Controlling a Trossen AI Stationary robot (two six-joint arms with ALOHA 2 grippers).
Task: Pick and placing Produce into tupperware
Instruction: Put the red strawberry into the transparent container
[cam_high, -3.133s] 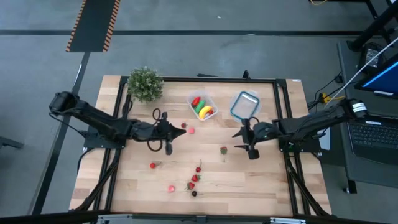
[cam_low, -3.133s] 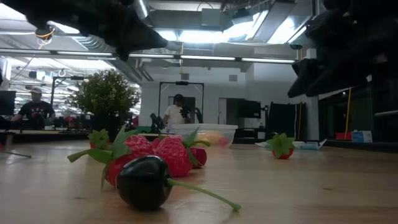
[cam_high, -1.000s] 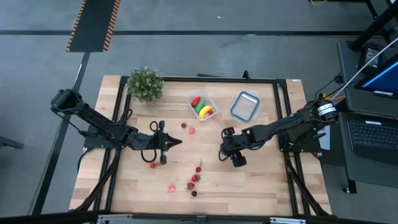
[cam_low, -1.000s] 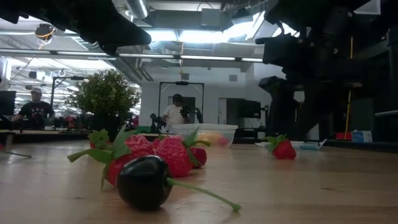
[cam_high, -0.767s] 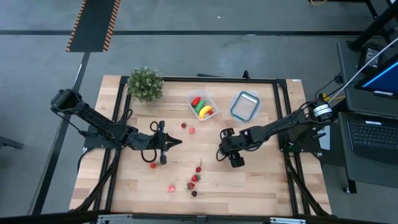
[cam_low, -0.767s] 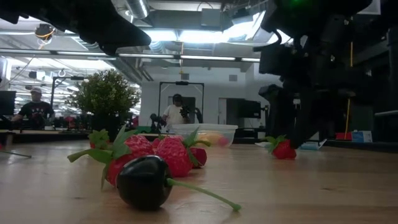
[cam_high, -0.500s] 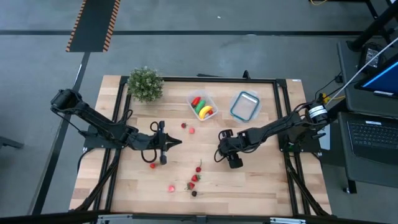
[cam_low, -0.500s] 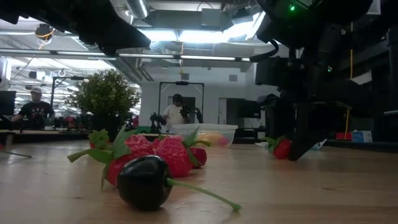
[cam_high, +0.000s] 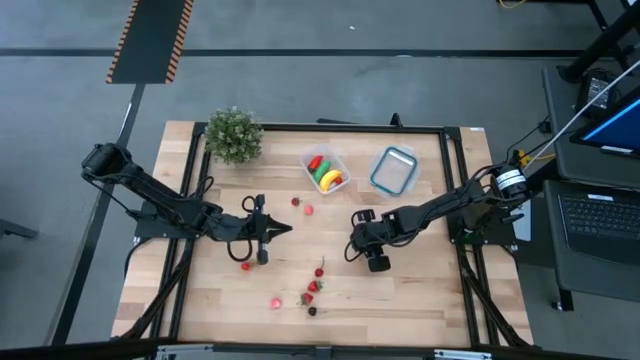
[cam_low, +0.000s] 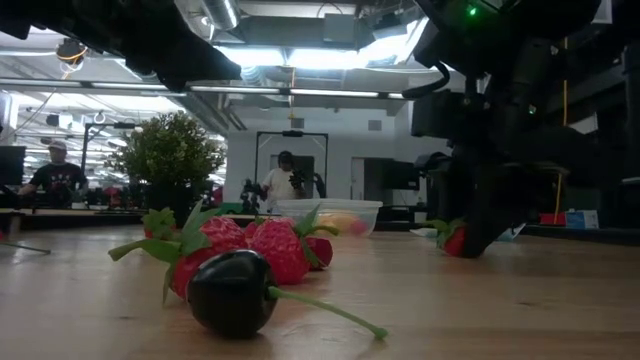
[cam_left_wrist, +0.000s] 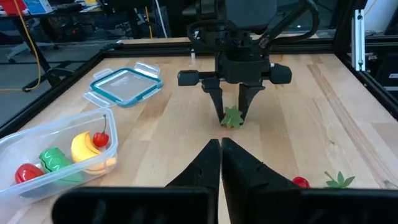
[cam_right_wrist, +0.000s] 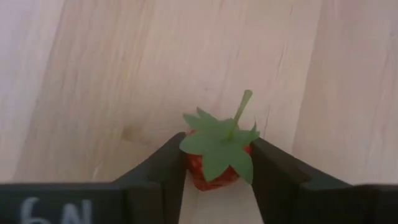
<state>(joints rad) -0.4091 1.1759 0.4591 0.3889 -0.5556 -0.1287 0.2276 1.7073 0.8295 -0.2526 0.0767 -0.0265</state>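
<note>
A small red toy strawberry (cam_right_wrist: 214, 160) with a green leafy cap and thin stem is clamped on the wooden table (cam_high: 420, 290) between the right gripper's (cam_left_wrist: 232, 118) fingers (cam_right_wrist: 158, 174). The left gripper (cam_left_wrist: 220, 149) is held shut and empty near mid-table.

Place: a robotics lab set in an open-plan office hall.
Workbench: a pale wooden table (cam_high: 400, 290) ringed by a black metal frame (cam_high: 455, 190), two dark robot arms mounted on it.
Floor: grey concrete around the table, with a black mat edged in orange-black hazard stripes (cam_high: 150, 40) beyond the table's far corner.
Workstation: a laptop (cam_high: 600, 225) and a lit blue screen (cam_high: 618, 130) right beside the table, cables trailing.
Ceiling: exposed ducts and strip lights (cam_low: 300, 55) above the table.
Background: past the table, people sit at desks (cam_low: 55, 175), one stands by a doorway (cam_low: 285, 180).
</note>
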